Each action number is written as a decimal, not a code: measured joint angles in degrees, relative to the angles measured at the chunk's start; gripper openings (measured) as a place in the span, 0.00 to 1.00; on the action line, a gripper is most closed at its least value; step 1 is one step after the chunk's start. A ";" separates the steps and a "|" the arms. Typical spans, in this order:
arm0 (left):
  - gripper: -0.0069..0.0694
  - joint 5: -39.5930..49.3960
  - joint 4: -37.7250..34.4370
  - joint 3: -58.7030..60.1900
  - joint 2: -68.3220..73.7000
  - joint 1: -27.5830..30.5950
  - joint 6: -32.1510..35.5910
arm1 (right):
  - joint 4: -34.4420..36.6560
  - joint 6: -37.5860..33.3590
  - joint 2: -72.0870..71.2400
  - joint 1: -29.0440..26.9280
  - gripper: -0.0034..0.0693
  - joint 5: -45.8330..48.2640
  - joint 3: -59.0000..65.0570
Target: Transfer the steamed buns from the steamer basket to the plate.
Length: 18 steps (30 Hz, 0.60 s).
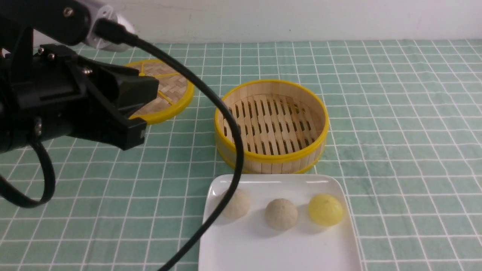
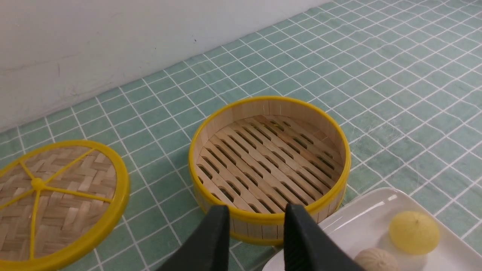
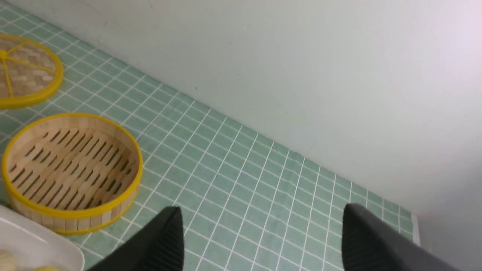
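Three steamed buns lie in a row on the white plate [image 1: 263, 252]: two beige ones [image 1: 235, 203] [image 1: 281, 213] and a pale yellow one [image 1: 325, 209]. Behind the plate stands the steamer basket [image 1: 271, 156], its slatted floor bare. My left gripper [image 1: 148, 113] hangs above the table left of the basket, open with nothing between its fingers. In the left wrist view the left gripper [image 2: 257, 216] points at the basket [image 2: 269, 98], with the yellow bun [image 2: 414, 232] on the plate [image 2: 361, 222]. My right gripper [image 3: 261, 218] is wide open over bare cloth, away from the basket [image 3: 75, 214].
The flat woven lid [image 1: 165, 90] with its yellow rim lies at the back left, partly behind my left arm. A black cable [image 1: 233, 150] from that arm loops in front of the basket and plate. A green checked cloth covers the table up to a white wall.
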 joint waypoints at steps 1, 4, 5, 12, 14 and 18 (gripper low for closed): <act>0.40 0.00 0.00 0.00 0.00 0.00 -0.03 | 0.10 0.00 0.00 0.00 0.80 0.00 0.11; 0.40 -0.66 0.00 0.00 0.00 0.00 0.02 | 3.45 1.58 -8.31 0.00 0.80 0.00 5.04; 0.40 -0.66 0.00 0.00 0.00 0.00 0.02 | 3.76 1.63 -8.76 0.00 0.80 0.00 5.84; 0.40 -2.19 -0.05 0.05 0.00 0.00 0.02 | 5.32 0.92 -24.51 0.00 0.80 -0.93 28.46; 0.40 -2.19 -0.05 0.05 0.00 0.00 0.02 | 5.32 0.78 -29.75 0.00 0.80 -5.85 37.60; 0.40 -2.44 -0.05 0.05 0.00 0.00 0.02 | 2.13 2.63 -38.61 0.00 0.79 -23.72 54.85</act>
